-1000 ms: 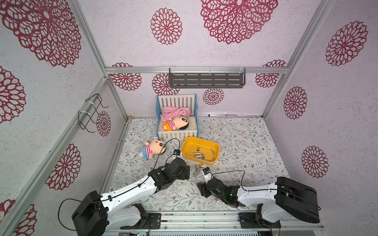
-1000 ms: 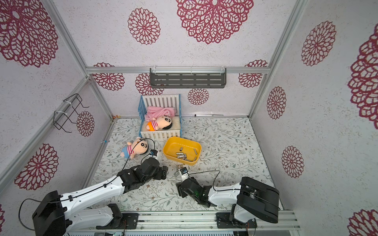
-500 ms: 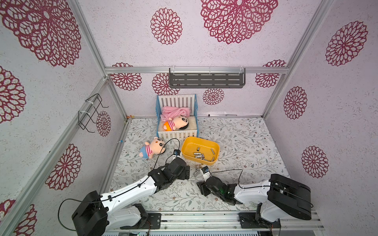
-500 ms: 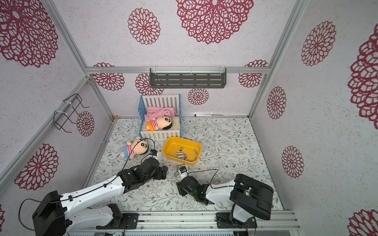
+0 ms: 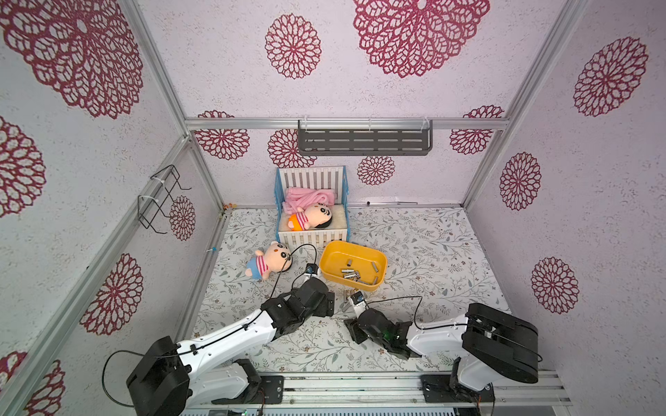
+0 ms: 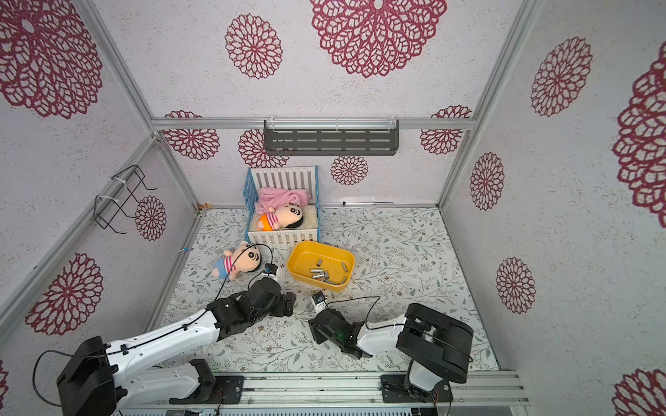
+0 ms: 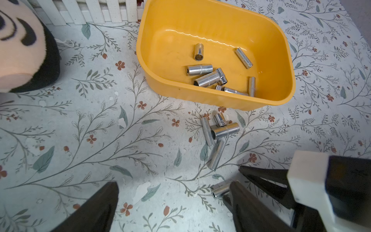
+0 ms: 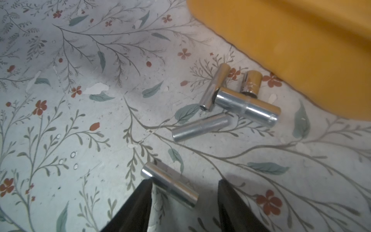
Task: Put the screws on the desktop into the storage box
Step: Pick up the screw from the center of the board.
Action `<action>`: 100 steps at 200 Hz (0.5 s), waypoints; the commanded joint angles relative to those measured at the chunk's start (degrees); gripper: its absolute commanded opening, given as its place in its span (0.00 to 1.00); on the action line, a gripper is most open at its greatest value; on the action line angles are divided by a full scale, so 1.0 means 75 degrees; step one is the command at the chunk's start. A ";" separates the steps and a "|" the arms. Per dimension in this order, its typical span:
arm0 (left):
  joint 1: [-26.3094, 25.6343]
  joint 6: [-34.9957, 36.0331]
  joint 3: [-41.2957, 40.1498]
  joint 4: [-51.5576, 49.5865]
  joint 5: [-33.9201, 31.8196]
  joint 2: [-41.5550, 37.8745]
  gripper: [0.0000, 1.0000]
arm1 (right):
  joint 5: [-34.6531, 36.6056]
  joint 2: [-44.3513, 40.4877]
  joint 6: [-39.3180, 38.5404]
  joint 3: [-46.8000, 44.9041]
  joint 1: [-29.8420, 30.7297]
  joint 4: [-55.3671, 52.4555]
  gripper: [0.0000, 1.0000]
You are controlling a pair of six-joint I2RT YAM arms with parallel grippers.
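Centrally, the storage box was seen standing on the desktop, just in front of a white-and-blue toy crib and near a plush doll that lay on the patterned surface. About eight of the screws were counted inside the box, lying on its floor, most of them gathered toward the wall nearer the arms. Four more were found on the desktop in a loose cluster just outside that wall, three of them touching one another and the fourth lying just beside them. A fifth screw was seen apart from the cluster, nearer the arms, lying flat and slantwise between the two fingers of the right gripper. That gripper's jaws were held partly apart astride this screw, close to the surface. One finger was at the screw's end, while a clear gap was left on the other side, so the screw was not clamped. The left gripper was held just beside it, jaws spread wide with only bare desktop between them. One of its fingers was seen close beside the right gripper's fingers. In both top views the two arms were shown reaching in from the near rail, their wrists close together just short of the box. A second doll and a pink blanket were seen lying in the crib.
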 commanded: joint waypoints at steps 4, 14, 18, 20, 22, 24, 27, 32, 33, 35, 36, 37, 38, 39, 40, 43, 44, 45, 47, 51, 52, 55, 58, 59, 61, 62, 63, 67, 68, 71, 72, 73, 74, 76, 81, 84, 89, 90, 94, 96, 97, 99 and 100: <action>0.0072 -0.0053 -0.0036 -0.0010 0.0068 0.0032 0.92 | -0.0083 0.0190 -0.0151 0.0159 -0.0051 0.0020 0.55; 0.0078 -0.0052 -0.0035 -0.0011 0.0051 0.0032 0.92 | -0.0108 0.0239 -0.0165 0.0182 -0.0045 0.0014 0.54; 0.0073 -0.0049 -0.0035 -0.0010 0.0052 0.0032 0.92 | -0.0116 0.0254 -0.0166 0.0189 -0.0039 0.0014 0.54; 0.0073 -0.0049 -0.0035 -0.0010 0.0057 0.0032 0.92 | -0.0120 0.0264 -0.0164 0.0193 -0.0035 0.0014 0.54; 0.0073 -0.0052 -0.0044 -0.0010 0.0053 0.0032 0.92 | -0.0118 0.0267 -0.0179 0.0194 -0.0034 0.0014 0.54; 0.0078 -0.0050 -0.0046 -0.0010 0.0057 0.0032 0.92 | -0.0126 0.0267 -0.0177 0.0195 -0.0034 0.0014 0.54; 0.0075 -0.0052 -0.0047 -0.0010 0.0053 0.0032 0.92 | -0.0132 0.0278 -0.0182 0.0195 -0.0033 0.0014 0.53; 0.0073 -0.0053 -0.0047 -0.0010 0.0056 0.0034 0.92 | -0.0142 0.0289 -0.0186 0.0206 -0.0022 0.0014 0.53; 0.0073 -0.0051 -0.0041 -0.0010 0.0051 0.0033 0.92 | -0.0144 0.0290 -0.0187 0.0206 -0.0022 0.0014 0.53; 0.0072 -0.0049 -0.0040 -0.0010 0.0048 0.0035 0.92 | -0.0145 0.0299 -0.0187 0.0206 -0.0013 0.0014 0.53; 0.0078 -0.0049 -0.0037 -0.0010 0.0054 0.0033 0.92 | -0.0145 0.0301 -0.0187 0.0206 -0.0011 0.0014 0.53; 0.0075 -0.0055 -0.0036 -0.0010 0.0050 0.0032 0.92 | -0.0145 0.0302 -0.0187 0.0212 -0.0011 0.0014 0.53; 0.0074 -0.0058 -0.0042 -0.0010 0.0055 0.0032 0.92 | -0.0145 0.0302 -0.0187 0.0215 -0.0011 0.0014 0.52; 0.0073 -0.0053 -0.0044 -0.0010 0.0057 0.0032 0.92 | -0.0145 0.0302 -0.0187 0.0217 -0.0010 0.0008 0.52; 0.0073 -0.0057 -0.0046 -0.0010 0.0058 0.0038 0.92 | -0.0145 0.0297 -0.0187 0.0217 -0.0010 0.0006 0.52; 0.0073 -0.0050 -0.0044 -0.0010 0.0057 0.0032 0.92 | -0.0145 0.0312 -0.0189 0.0218 -0.0008 -0.0003 0.52; 0.0073 -0.0049 -0.0045 -0.0010 0.0052 0.0032 0.92 | -0.0145 0.0313 -0.0188 0.0224 -0.0009 -0.0006 0.52; 0.0072 -0.0049 -0.0046 -0.0010 0.0056 0.0032 0.92 | -0.0145 0.0314 -0.0188 0.0227 -0.0010 -0.0013 0.52; 0.0075 -0.0049 -0.0047 -0.0010 0.0058 0.0032 0.92 | -0.0145 0.0314 -0.0187 0.0229 -0.0004 -0.0019 0.52; 0.0073 -0.0050 -0.0047 -0.0010 0.0059 0.0032 0.92 | -0.0151 0.0308 -0.0187 0.0230 0.0002 -0.0031 0.51; 0.0078 -0.0049 -0.0047 -0.0010 0.0059 0.0032 0.92 | -0.0154 0.0311 -0.0193 0.0230 0.0008 -0.0038 0.51; 0.0079 -0.0050 -0.0047 -0.0010 0.0050 0.0037 0.92 | -0.0156 0.0308 -0.0188 0.0236 0.0013 -0.0052 0.51; 0.0079 -0.0054 -0.0045 -0.0010 0.0058 0.0037 0.92 | -0.0147 0.0308 -0.0187 0.0241 0.0024 -0.0064 0.50; 0.0076 -0.0057 -0.0046 -0.0010 0.0047 0.0034 0.92 | -0.0146 0.0305 -0.0187 0.0241 0.0024 -0.0066 0.50; 0.0076 -0.0057 -0.0047 -0.0010 0.0056 0.0041 0.92 | -0.0145 0.0303 -0.0190 0.0241 0.0034 -0.0076 0.50; 0.0074 -0.0059 -0.0047 -0.0010 0.0051 0.0042 0.92 | -0.0145 0.0303 -0.0189 0.0242 0.0035 -0.0089 0.50; 0.0073 -0.0054 -0.0041 -0.0010 0.0055 0.0043 0.92 | -0.0139 0.0297 -0.0182 0.0242 0.0036 -0.0090 0.50; 0.0078 -0.0049 -0.0036 -0.0010 0.0057 0.0043 0.92 | -0.0128 0.0282 -0.0193 0.0238 0.0048 -0.0108 0.50; 0.0075 -0.0055 -0.0035 -0.0010 0.0052 0.0043 0.92 | -0.0131 0.0280 -0.0184 0.0240 0.0054 -0.0111 0.49; 0.0085 -0.0050 -0.0035 -0.0010 0.0054 0.0049 0.92 | -0.0124 0.0273 -0.0179 0.0231 0.0065 -0.0124 0.49; 0.0084 -0.0055 -0.0035 -0.0010 0.0050 0.0052 0.92 | -0.0123 0.0270 -0.0177 0.0230 0.0069 -0.0125 0.49; 0.0084 -0.0052 -0.0035 -0.0010 0.0055 0.0054 0.92 | -0.0116 0.0269 -0.0176 0.0230 0.0070 -0.0132 0.49; 0.0078 -0.0051 -0.0035 -0.0010 0.0057 0.0054 0.92 | -0.0113 0.0268 -0.0182 0.0230 0.0071 -0.0147 0.49; 0.0080 -0.0052 -0.0035 -0.0010 0.0050 0.0055 0.92 | -0.0111 0.0262 -0.0177 0.0230 0.0081 -0.0155 0.49; 0.0093 -0.0050 -0.0035 -0.0010 0.0056 0.0055 0.92 | -0.0098 0.0245 -0.0164 0.0230 0.0100 -0.0177 0.48; 0.0085 -0.0053 -0.0035 -0.0010 0.0057 0.0055 0.92 | -0.0098 0.0238 -0.0158 0.0230 0.0112 -0.0184 0.48; 0.0096 -0.0058 -0.0035 -0.0010 0.0053 0.0066 0.92 | -0.0087 0.0222 -0.0145 0.0230 0.0128 -0.0208 0.48; 0.0090 -0.0059 -0.0035 -0.0010 0.0056 0.0066 0.92 | -0.0087 0.0221 -0.0143 0.0230 0.0135 -0.0208 0.48; 0.0085 -0.0055 -0.0035 -0.0010 0.0064 0.0073 0.92 | -0.0081 0.0212 -0.0132 0.0230 0.0158 -0.0225 0.47; 0.0084 -0.0050 -0.0035 -0.0010 0.0057 0.0068 0.92 | -0.0076 0.0210 -0.0135 0.0230 0.0170 -0.0236 0.47; 0.0084 -0.0050 -0.0035 -0.0010 0.0064 0.0062 0.92 | -0.0076 0.0209 -0.0132 0.0230 0.0174 -0.0240 0.47; 0.0087 -0.0049 -0.0035 -0.0010 0.0069 0.0057 0.92 | -0.0075 0.0203 -0.0124 0.0230 0.0182 -0.0246 0.47; 0.0086 -0.0055 -0.0041 -0.0010 0.0064 0.0056 0.92 | -0.0075 0.0200 -0.0120 0.0230 0.0186 -0.0245 0.47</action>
